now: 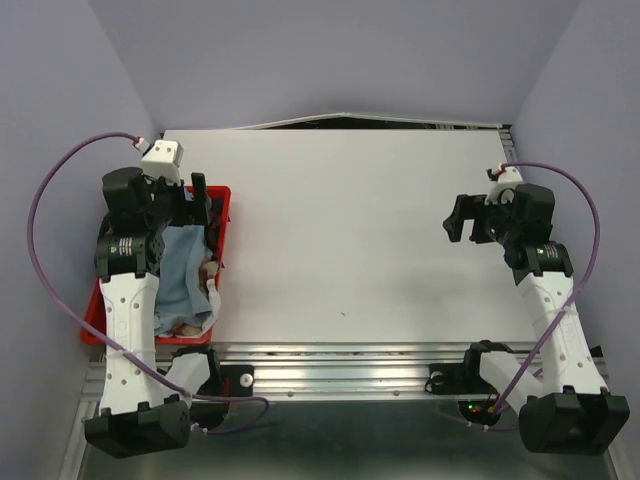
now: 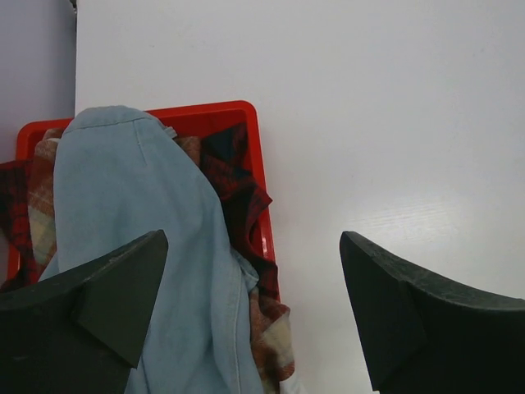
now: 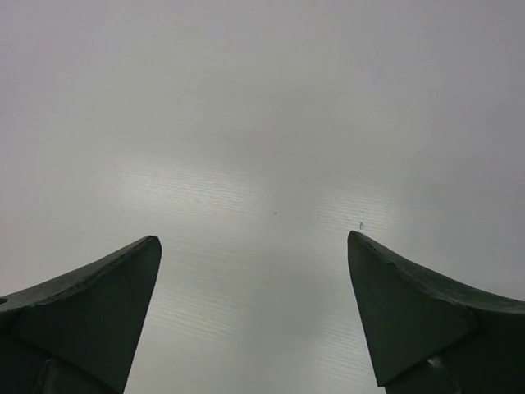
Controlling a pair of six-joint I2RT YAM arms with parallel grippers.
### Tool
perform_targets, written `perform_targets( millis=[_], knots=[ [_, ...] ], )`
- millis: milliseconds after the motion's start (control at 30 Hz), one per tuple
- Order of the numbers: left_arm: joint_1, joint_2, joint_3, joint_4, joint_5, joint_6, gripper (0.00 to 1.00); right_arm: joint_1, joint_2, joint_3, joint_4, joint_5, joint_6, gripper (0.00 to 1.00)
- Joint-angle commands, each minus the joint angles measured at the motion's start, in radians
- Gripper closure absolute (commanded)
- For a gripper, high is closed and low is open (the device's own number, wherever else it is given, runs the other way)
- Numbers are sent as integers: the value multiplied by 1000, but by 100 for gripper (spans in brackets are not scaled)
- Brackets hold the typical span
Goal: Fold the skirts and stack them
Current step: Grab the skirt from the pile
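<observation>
The skirts lie heaped in a red tray (image 2: 205, 111) at the table's left edge. A light blue denim-like skirt (image 2: 139, 213) is on top. Beneath it shows a red and navy plaid skirt (image 2: 234, 180). A brick-red and cream check skirt (image 2: 275, 328) hangs over the tray's right rim. My left gripper (image 2: 253, 238) hovers open above the tray's right side, one finger over the blue skirt, the other over bare table, nothing between them. Over the table's right side my right gripper (image 3: 253, 238) is open and empty. In the top view the blue skirt (image 1: 185, 270) shows beside the left arm.
The white table (image 1: 350, 230) stretches between the two arms. Purple walls close in at the left, back and right. A metal rail (image 1: 340, 365) runs along the near edge, and purple cables loop from both wrists.
</observation>
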Motion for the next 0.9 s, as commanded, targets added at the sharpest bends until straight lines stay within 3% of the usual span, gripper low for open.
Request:
perform_targets(
  millis=[0,133,400,567,867],
  knots=[
    [6,104,144,-90,-90,54,1,2,-11,18,-2,-33,-18,0],
    [72,227,303,-224,-61,106,1,2,7,32,-13,-47,-27,0],
    [184,357,442,-414,-72,221,2,2,48,54,-46,-88,-44,0],
    [250,389,370,-437,-124,275,6,2,84,65,-46,-100,-45,0],
    [256,420,168,-327,-179,243,19,2,148,109,-65,-155,-39,0]
  ],
)
